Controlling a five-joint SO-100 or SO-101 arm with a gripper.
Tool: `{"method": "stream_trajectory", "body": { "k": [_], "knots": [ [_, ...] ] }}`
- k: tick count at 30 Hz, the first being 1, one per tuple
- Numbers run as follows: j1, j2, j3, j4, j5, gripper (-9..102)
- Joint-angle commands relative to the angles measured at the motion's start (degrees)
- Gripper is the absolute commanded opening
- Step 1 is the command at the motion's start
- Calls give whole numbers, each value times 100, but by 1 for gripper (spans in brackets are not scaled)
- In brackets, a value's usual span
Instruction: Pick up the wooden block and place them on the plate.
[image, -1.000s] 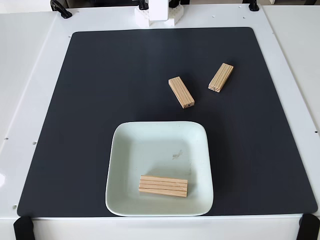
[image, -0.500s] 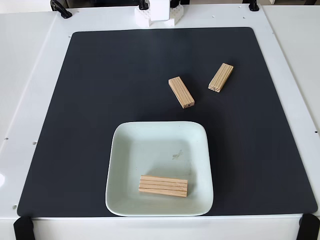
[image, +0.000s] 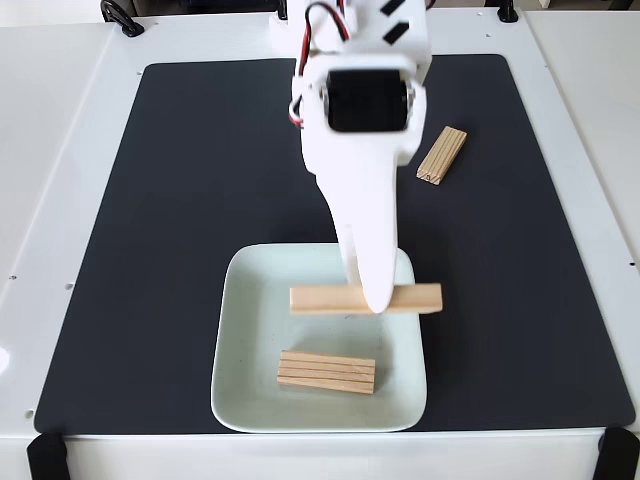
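There are four light wood blocks with thin lines along them, one hidden behind my arm. One block (image: 327, 371) lies flat inside the plate (image: 250, 330), near its front edge. It looks wide, and I cannot tell if it is more than one piece. A second block (image: 320, 299) sits level, pointing side to side, over the middle of the plate, with its right end past the rim. A third block (image: 442, 155) lies tilted on the dark mat, well away. The plate is pale green, shiny and square with round corners.

Bright, even light; sharp pic, soft shadows, no glare.
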Motion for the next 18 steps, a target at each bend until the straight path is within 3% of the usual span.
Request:
{"method": "stream_trajectory", "body": {
  "k": [1,8,18],
  "knots": [
    [79,-492,-817,-105,-35,0],
    [220,-1564,-1670,-105,-35,0],
    [413,-1951,-1644,-35,9,0]
  ]
}}
